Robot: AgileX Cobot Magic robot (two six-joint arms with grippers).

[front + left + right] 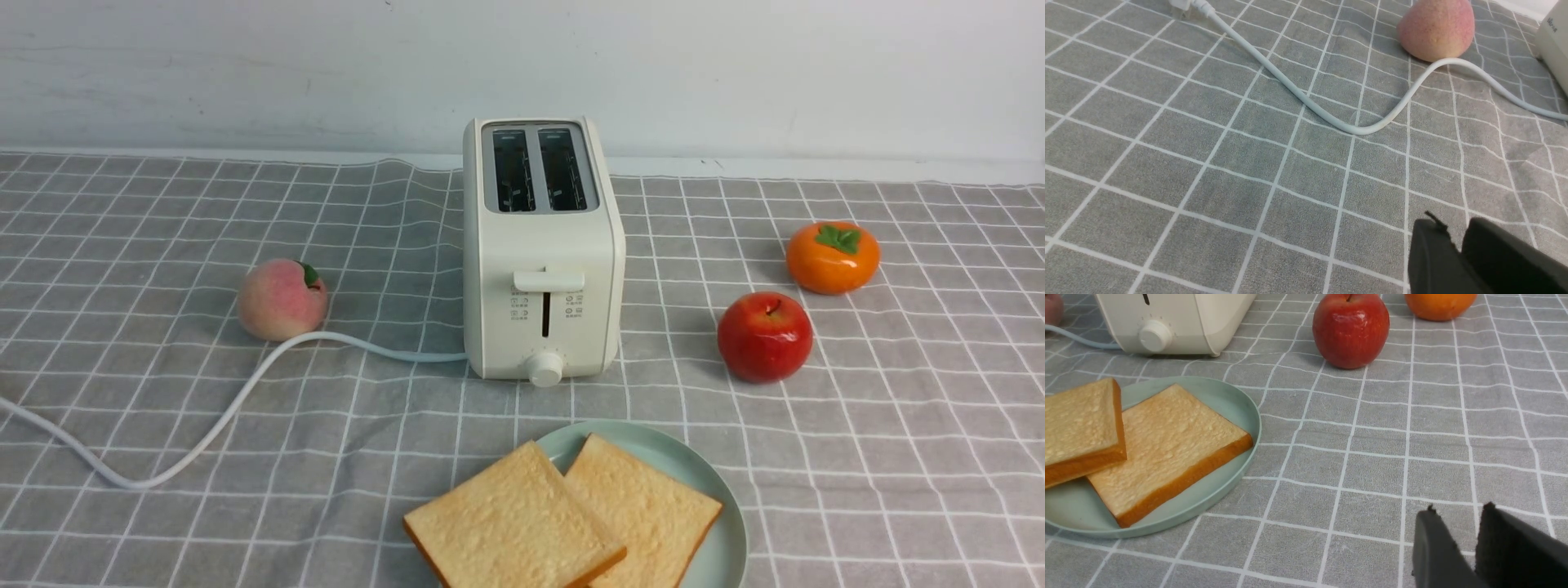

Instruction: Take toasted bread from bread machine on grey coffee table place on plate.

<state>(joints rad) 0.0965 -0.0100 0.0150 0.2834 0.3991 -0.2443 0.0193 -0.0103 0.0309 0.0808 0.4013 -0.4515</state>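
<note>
Front view shows both slots of the bread machine (543,253) empty, and 2 slices of toasted bread (514,523) lying on the plate (727,539) just in front of it on the grey coffee table (898,457), overlapping. By that, the task looks finished. Left gripper (1457,249) and right gripper (1470,539) hang near the cloth, jaws nearly together, holding nothing

In the front view, the plate (718,523) and both bread slices (514,523) are running off the bottom edge. The toaster's printed icons (519,307) are too small to read. Both wrist views are showing only the dark tips of each tool (1459,245) (1468,535) at lower right.
</note>
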